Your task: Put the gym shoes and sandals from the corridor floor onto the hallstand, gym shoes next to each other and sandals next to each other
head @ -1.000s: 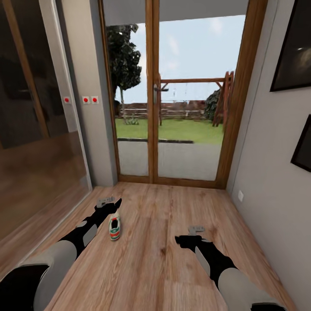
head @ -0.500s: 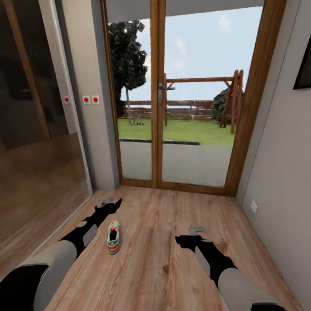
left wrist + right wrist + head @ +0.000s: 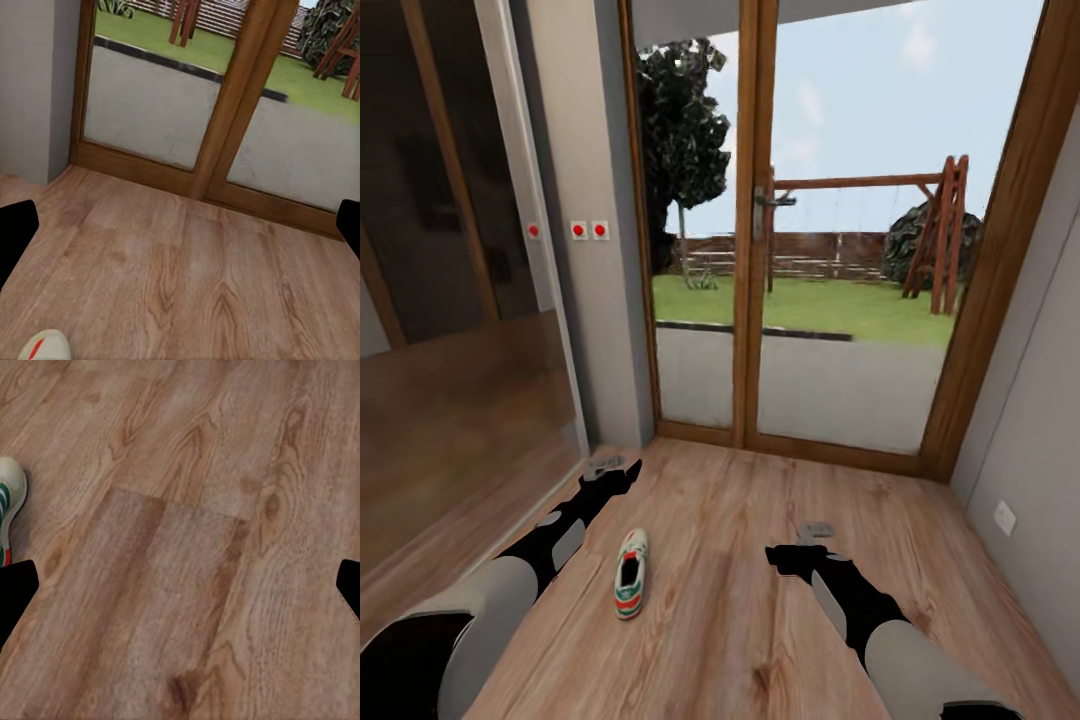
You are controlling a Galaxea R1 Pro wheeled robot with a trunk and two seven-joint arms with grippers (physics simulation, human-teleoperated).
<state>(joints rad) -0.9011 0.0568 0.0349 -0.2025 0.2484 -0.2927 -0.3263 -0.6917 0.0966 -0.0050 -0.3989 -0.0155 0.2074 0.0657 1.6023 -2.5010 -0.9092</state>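
Observation:
One cream-white gym shoe (image 3: 630, 587) with green stripes lies on the wood-plank corridor floor (image 3: 740, 620), toe pointing away from me. My left gripper (image 3: 615, 472) hangs open just beyond and left of it, apart from it. The shoe's tip (image 3: 41, 347) peeks in at the edge of the left wrist view, below the open left gripper (image 3: 180, 225). My right gripper (image 3: 785, 555) is open over bare floor to the shoe's right. In the right wrist view the shoe (image 3: 9, 502) sits off to one side of the open right gripper (image 3: 180, 585). The other gym shoe, the sandals and the hallstand are out of view.
A wood-framed glass double door (image 3: 750, 300) closes the corridor ahead, with a garden behind it. A dark glass sliding panel (image 3: 450, 330) runs along the left. A grey wall (image 3: 1040, 420) with a socket (image 3: 1005, 517) bounds the right.
The whole view has shifted: the door has come closer and the shoe sits lower and nearer. Both arms hold the same pose in the view.

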